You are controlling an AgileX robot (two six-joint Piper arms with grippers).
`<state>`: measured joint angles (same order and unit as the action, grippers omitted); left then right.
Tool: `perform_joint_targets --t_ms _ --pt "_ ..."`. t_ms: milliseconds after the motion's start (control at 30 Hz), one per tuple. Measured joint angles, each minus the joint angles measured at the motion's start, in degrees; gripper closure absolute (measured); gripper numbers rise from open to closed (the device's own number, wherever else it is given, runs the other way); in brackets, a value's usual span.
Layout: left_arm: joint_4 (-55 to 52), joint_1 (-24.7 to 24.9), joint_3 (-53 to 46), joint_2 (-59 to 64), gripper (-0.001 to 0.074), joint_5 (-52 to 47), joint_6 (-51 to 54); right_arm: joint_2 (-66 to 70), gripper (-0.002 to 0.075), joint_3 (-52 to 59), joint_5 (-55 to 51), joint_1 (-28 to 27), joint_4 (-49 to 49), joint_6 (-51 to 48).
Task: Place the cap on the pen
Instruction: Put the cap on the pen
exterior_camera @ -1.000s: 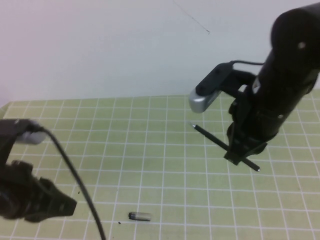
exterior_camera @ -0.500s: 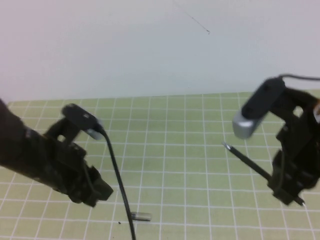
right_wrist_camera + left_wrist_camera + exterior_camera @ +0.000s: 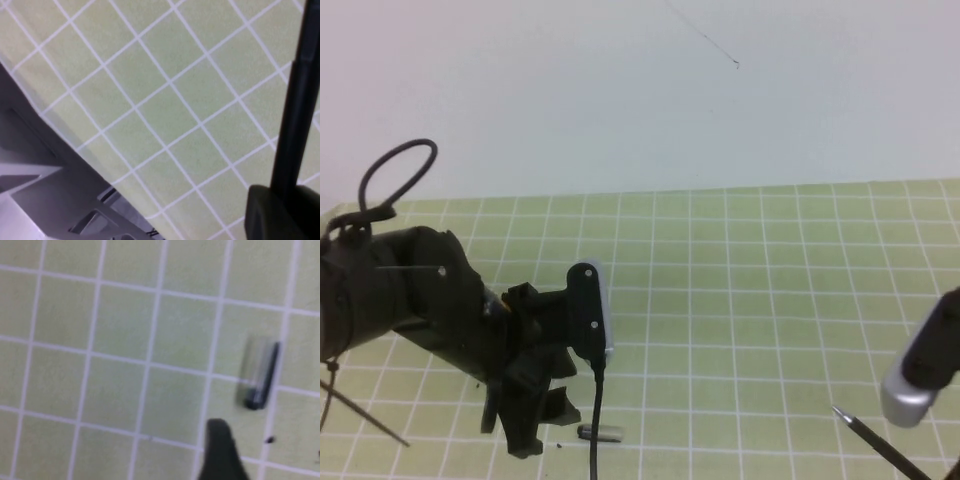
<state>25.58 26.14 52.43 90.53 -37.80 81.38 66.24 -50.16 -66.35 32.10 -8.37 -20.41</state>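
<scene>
While the left gripper (image 3: 535,425) gapes beside the cap (image 3: 600,432), the right gripper (mostly offscreen) clamps the pen (image 3: 880,450).

In the right wrist view, the pen (image 3: 295,105) is a straight black stick that runs along one side of the picture. Its lower part goes into a dark finger (image 3: 280,212) of the right gripper, which is closed on it. Behind it is the counter (image 3: 165,100), covered by a green mat with white grid lines. Past the mat's edge there are grey shapes, too unclear to name.
</scene>
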Motion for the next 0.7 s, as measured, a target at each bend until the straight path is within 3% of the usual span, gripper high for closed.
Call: perform_joint_targets --t_ms 100,300,700 --pt "-0.53 0.14 0.00 1.82 0.0247 2.66 -0.75 -2.13 0.0729 0.03 -1.81 0.00 -0.82 1.88" --pt "-1.38 2.98 0.00 5.36 0.0290 8.45 -10.09 -6.13 0.0729 0.03 -1.71 0.00 -3.06 2.04" --pt "-15.68 4.60 0.61 10.46 0.0294 5.47 -25.97 -7.34 0.0729 0.03 -1.87 0.00 -4.24 2.49"
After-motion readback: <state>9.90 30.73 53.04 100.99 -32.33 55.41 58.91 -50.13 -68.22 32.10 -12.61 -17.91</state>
